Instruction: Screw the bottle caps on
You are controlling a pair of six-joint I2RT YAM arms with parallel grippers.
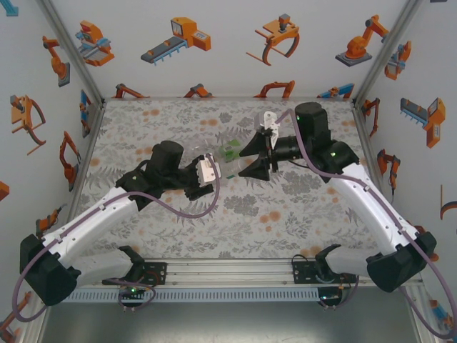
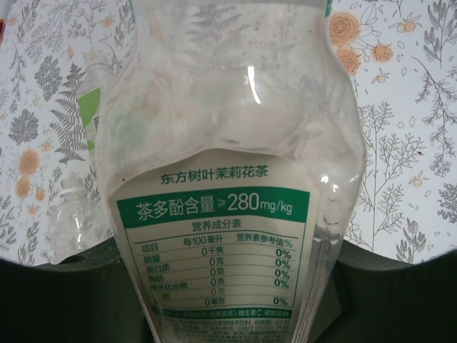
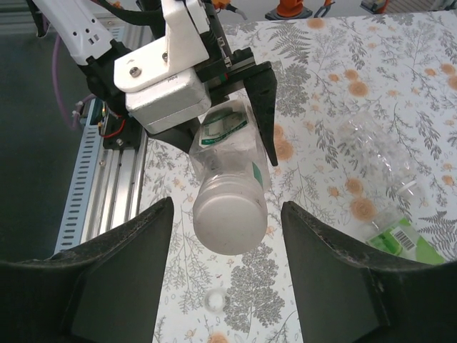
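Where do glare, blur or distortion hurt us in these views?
Left wrist: bottle so close it distorts the cloth behind; small glare spots on the plastic, label readable. Right wrist: cap slightly soft, foreground dark. Top external: even light, soft shadows, the clear bottle hard to make out.

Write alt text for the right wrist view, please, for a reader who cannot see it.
The left gripper holds a clear labelled bottle above the flowered table, its whitish round end pointing at the camera between the right gripper's open jaws. A second clear bottle lies on the table at right.
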